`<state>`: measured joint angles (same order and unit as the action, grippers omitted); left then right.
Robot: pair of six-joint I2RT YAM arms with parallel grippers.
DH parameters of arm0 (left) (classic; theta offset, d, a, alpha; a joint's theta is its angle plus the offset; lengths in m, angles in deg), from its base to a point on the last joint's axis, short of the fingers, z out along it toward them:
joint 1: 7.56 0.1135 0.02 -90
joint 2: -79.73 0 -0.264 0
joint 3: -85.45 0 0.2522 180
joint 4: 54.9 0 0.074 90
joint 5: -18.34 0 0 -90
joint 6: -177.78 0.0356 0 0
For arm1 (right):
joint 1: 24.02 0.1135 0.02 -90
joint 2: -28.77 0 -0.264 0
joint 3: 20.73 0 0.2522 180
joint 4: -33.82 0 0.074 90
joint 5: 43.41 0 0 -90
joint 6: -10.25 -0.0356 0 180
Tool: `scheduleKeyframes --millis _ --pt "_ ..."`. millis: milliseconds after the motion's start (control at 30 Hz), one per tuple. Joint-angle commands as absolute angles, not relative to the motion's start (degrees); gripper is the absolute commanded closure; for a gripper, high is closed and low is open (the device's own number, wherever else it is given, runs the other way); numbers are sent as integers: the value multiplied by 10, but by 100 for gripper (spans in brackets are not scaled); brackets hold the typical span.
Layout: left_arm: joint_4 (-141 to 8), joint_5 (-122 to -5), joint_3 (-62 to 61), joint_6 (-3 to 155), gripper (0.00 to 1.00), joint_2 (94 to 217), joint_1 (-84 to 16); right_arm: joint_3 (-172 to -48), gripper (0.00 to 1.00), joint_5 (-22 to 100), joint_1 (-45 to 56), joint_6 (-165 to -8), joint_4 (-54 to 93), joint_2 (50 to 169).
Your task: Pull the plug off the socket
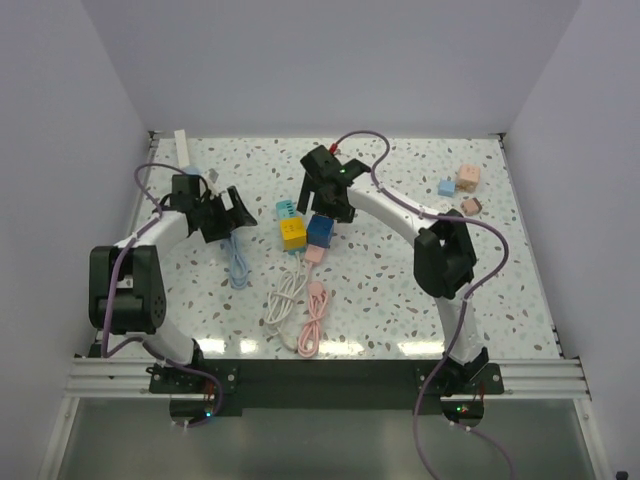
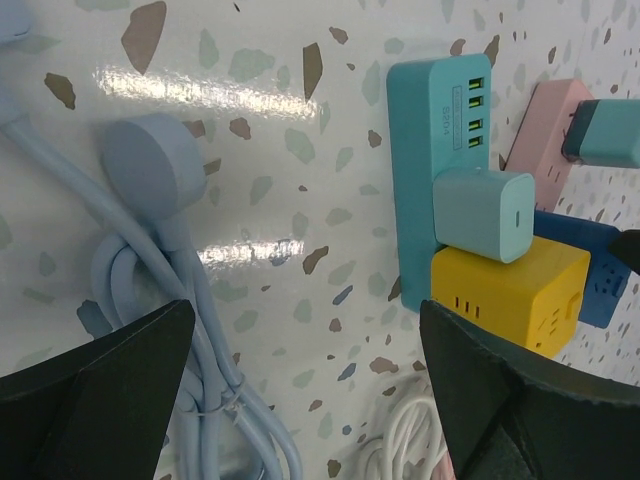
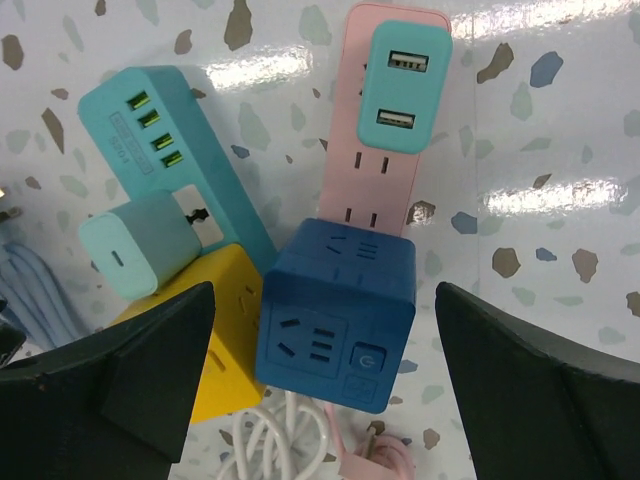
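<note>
"Where is the plug?"

"I can see four, counting the blue and yellow cubes. A pale green plug [image 3: 140, 245] sits in the side of the teal socket bar [image 3: 150, 125], just beside the yellow cube [image 2: 510, 290]. A teal plug [image 3: 405, 75] with two little slots sits on the pink socket bar [image 3: 352, 180], at the end away from the blue cube [image 3: 335, 310]. They are all bunched up in the middle of the spotty bench [image 1: 400, 290]."

"What about the hands?"

"The right hand [image 3: 322, 290] hangs over the blue cube. Its two black fingers are spread wide, one on each side, and it holds nothing. The left hand [image 2: 307, 310] is spread wide too, and it holds nothing. It hangs over bare bench, between the teal socket bar and a light blue cord [image 2: 200, 330]."

"Is a hand touching a plug?"

"No. All four plugs are in their sockets. A white cord [image 1: 285, 300] and a pink cord [image 1: 315, 320] lie side by side on the bench, between the cubes and the arms' feet."
</note>
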<state>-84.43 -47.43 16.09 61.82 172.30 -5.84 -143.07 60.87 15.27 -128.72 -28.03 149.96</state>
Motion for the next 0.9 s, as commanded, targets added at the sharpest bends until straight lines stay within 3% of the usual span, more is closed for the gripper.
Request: scheduleKeyframes --millis 0,267,567,667,700,767,800,867 --pt "-828 -477 160 631 0 1746 -67 -1467 5 661 158 -1320 -329 1525" --pt "-888 -559 170 667 7 1784 -68 -1422 8 648 165 -1320 -319 1516" --pt "-950 -620 134 697 14 1759 -57 -1336 25 582 166 -1269 -271 1478" --pt "-970 -615 108 699 14 1723 -52 -1307 38 577 164 -1243 -266 1462" --pt "-975 -612 102 699 13 1713 -52 -1300 50 580 163 -1235 -261 1453" --pt "-979 -595 87 697 13 1684 -52 -1279 58 577 157 -1202 -255 1424" --pt "-979 -591 83 695 12 1677 -54 -1273 68 564 154 -1186 -249 1415" --pt "-977 -566 81 692 9 1654 -53 -1258 74 539 141 -1132 -244 1394"
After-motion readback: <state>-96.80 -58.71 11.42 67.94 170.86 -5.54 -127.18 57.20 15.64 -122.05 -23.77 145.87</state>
